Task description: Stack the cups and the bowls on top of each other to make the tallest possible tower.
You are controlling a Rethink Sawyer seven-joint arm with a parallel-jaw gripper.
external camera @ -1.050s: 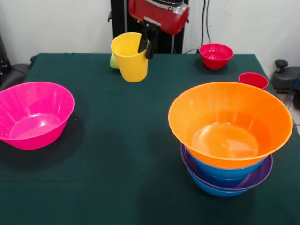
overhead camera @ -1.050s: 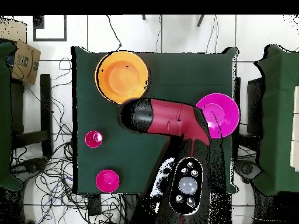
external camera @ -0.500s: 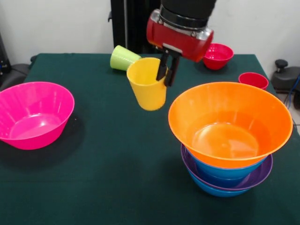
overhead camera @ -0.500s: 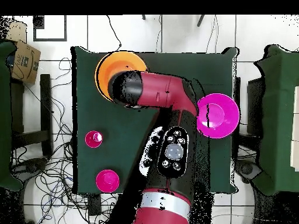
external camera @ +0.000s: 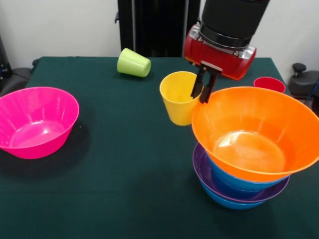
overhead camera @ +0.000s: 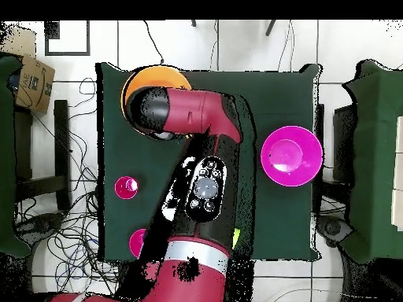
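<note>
My gripper (external camera: 199, 97) is shut on the rim of the yellow cup (external camera: 178, 102) and holds it upright above the table, against the back-left rim of the orange bowl (external camera: 259, 134). That bowl tops the tower and leans to the right over a blue bowl (external camera: 234, 181), a purple bowl (external camera: 200, 167) and another blue bowl (external camera: 219, 198). The lime green cup (external camera: 133, 63) lies on its side at the back. The red cup (external camera: 269, 83) peeks out behind the orange bowl. In the overhead view the arm (overhead camera: 197, 118) hides the gripper and most of the orange bowl (overhead camera: 157, 73).
The large pink bowl (external camera: 36, 122) stands alone at the left of the green table (external camera: 124, 174); in the overhead view the pink bowl (overhead camera: 291, 155) is at the right. The red cup (overhead camera: 126, 186) and the small red bowl (overhead camera: 137, 241) show left of the arm.
The arm has carried the yellow cup from the back of the table forward and right to the orange bowl's rim. The orange bowl has shifted and tipped to the right.
</note>
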